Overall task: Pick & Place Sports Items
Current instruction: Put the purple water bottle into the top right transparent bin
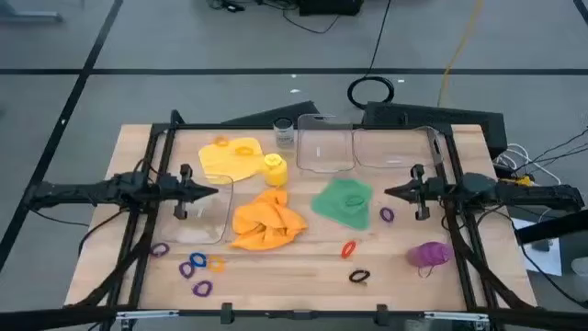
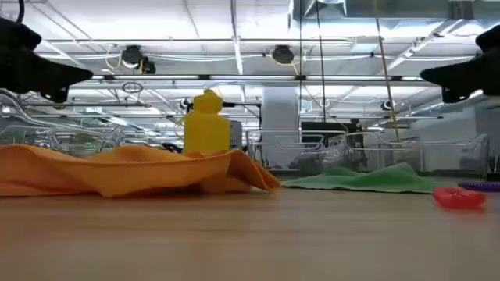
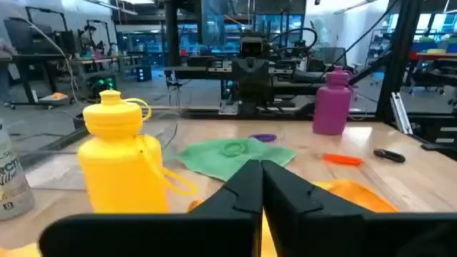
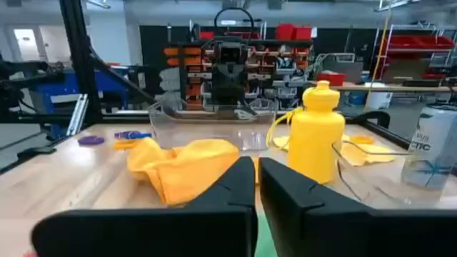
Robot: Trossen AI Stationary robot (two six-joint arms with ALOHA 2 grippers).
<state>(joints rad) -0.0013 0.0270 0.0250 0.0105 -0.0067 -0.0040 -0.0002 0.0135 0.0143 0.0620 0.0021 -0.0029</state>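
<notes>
An orange cloth (image 1: 266, 221) lies crumpled at the table's middle, with a green cloth (image 1: 344, 200) to its right and a yellow cloth (image 1: 230, 158) behind it. A yellow bottle (image 1: 275, 168) stands upright between them. Near the front right a purple bottle (image 1: 429, 254) rests on the table. Small coloured rings (image 1: 197, 260) are scattered along the front, among them a red one (image 1: 348, 248). My left gripper (image 1: 213, 191) hovers shut left of the orange cloth. At the right of the green cloth my right gripper (image 1: 388, 191) is shut too. The two grippers point at each other and touch nothing.
Two clear plastic boxes (image 1: 323, 150) (image 1: 395, 147) and a drink can stand at the table's far side. A third clear box (image 1: 207, 216) sits under my left gripper. A black frame (image 1: 156, 211) runs along both table sides.
</notes>
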